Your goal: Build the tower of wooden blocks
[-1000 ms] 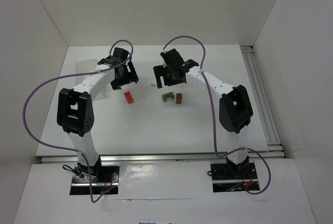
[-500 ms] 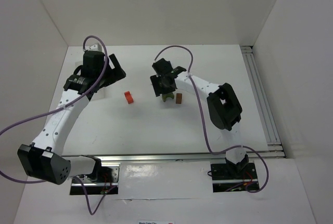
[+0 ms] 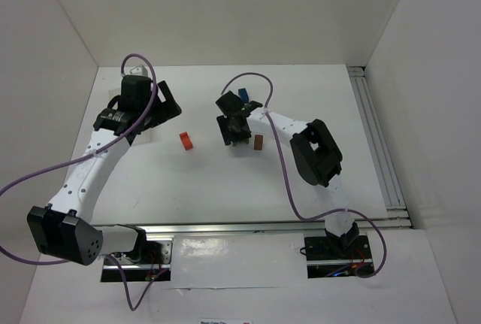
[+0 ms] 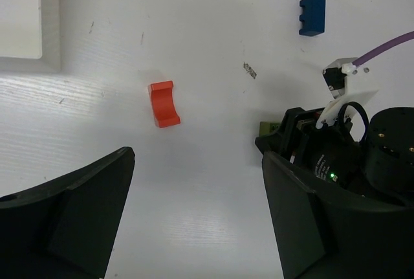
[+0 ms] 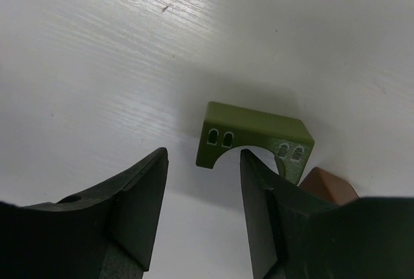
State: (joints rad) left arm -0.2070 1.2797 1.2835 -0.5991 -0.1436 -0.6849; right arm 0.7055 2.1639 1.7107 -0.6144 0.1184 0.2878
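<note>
**Four blocks loose on the table, none stacked**

From above, we see the left fingers [image 3: 167,107] spread wide over the far left of the table [image 3: 225,181], holding nothing. The right fingers [image 3: 237,130] point down at mid-table. The red block [image 3: 186,140] lies between the two arms. The blue block [image 3: 243,96] sits just beyond the right fingers, and the brown-orange block [image 3: 258,142] lies just beside them on the right.

From the left wrist, we see that the red block is an arch piece lying flat, apart from the white tray [image 4: 19,20]. The blue block has a notched side. A sliver of the olive green block [image 4: 266,127] peeks out from under the right arm.

From the right wrist, we see that the olive green block is an arch with tiny painted windows on each leg. The brown-orange block is close at its far end. The right fingers stand partway apart over one leg. Bare table shows between one finger and the block. We cannot tell whether the other finger touches it.
</note>
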